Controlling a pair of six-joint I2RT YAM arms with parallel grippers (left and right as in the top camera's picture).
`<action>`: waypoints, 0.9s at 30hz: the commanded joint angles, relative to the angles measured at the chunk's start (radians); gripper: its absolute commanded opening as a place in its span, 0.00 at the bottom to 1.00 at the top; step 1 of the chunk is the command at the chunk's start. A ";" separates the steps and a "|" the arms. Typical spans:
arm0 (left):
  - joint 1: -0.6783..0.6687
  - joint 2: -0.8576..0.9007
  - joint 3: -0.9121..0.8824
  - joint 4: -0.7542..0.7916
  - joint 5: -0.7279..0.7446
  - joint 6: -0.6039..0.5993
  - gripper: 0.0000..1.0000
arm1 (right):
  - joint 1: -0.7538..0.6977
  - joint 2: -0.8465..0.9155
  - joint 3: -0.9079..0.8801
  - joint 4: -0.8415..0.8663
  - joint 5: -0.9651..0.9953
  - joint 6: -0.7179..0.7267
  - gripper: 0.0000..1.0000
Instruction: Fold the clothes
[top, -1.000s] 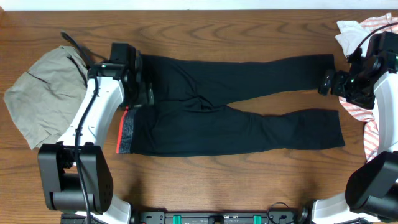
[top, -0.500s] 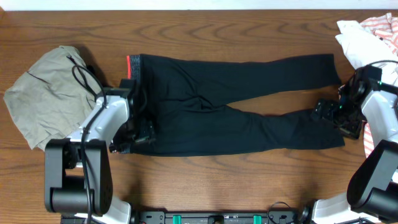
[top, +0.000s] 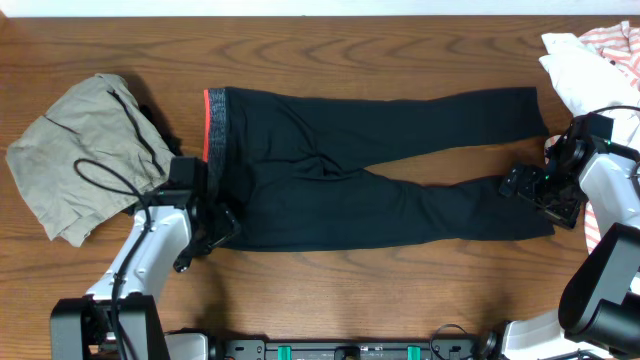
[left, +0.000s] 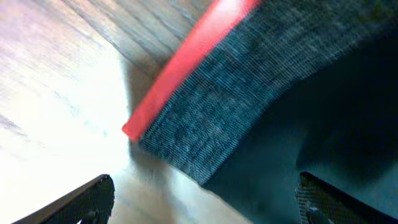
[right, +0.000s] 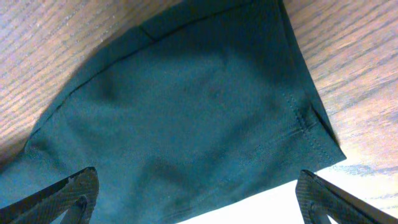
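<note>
Overhead view of a wooden table with a robot arm at each lower corner.

Lower left: the left gripper has come down from the top of the waistband to its lower corner. The left wrist view shows its fingers spread wide either side of that grey, red-edged corner, holding nothing.

Lower right: the right gripper has dropped from the upper ankle to the lower one. Its fingers are also fully apart and empty, hanging over the hem of the lower leg.

The black leggings lie flat across the middle of the frame, waistband at left and legs running right, with a wedge of bare wood between them. Nothing is folded yet. Both hands now sit over the near edge, so the likely plan is to lift the lower leg over the upper one.

Left of the waistband, just beside it, is a crumpled khaki garment with a dark drawstring. White and red-striped garments are heaped in the upper right corner, and more striped cloth lies under the right arm near the lower hem, where it could get caught.
</note>
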 joint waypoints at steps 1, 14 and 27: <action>0.021 -0.005 -0.036 0.040 0.046 -0.093 0.93 | -0.010 0.000 -0.003 0.002 0.007 0.014 0.99; 0.030 -0.005 -0.081 0.155 0.063 -0.199 0.63 | -0.010 0.000 -0.003 0.002 0.006 0.013 0.99; 0.030 -0.005 -0.081 0.153 0.063 -0.198 0.19 | -0.010 0.000 -0.003 0.000 0.006 0.010 0.99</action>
